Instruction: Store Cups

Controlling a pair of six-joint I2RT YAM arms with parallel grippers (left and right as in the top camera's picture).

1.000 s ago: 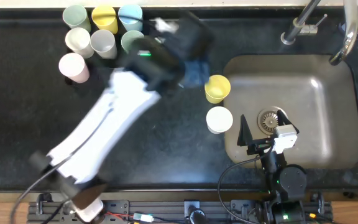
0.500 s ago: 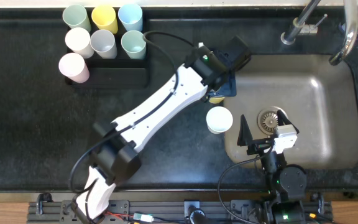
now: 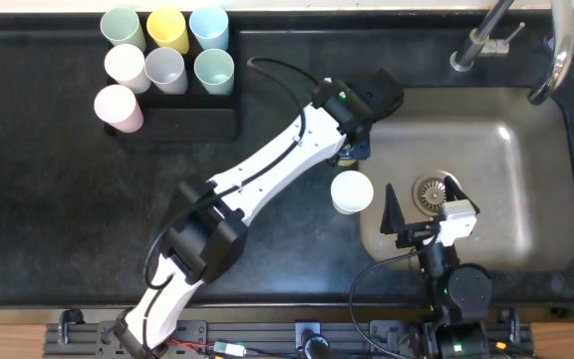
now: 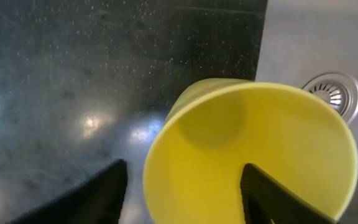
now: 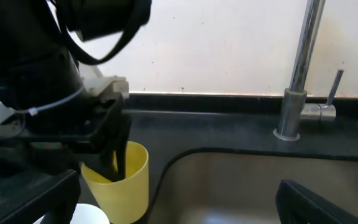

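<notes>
Left gripper (image 4: 184,167) spread apart, one finger inside yellow cup (image 4: 247,140), beside sink (image 4: 319,37)

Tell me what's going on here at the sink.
The left gripper is at the yellow cup on the counter by the sink, one finger inside its rim and one outside, open and not yet gripping. A white cup stands beside it. More cups are grouped at the counter's back left. The right gripper sits open over the sink.

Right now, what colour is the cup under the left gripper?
The cup is yellow; the left wrist view shows it best.
</notes>
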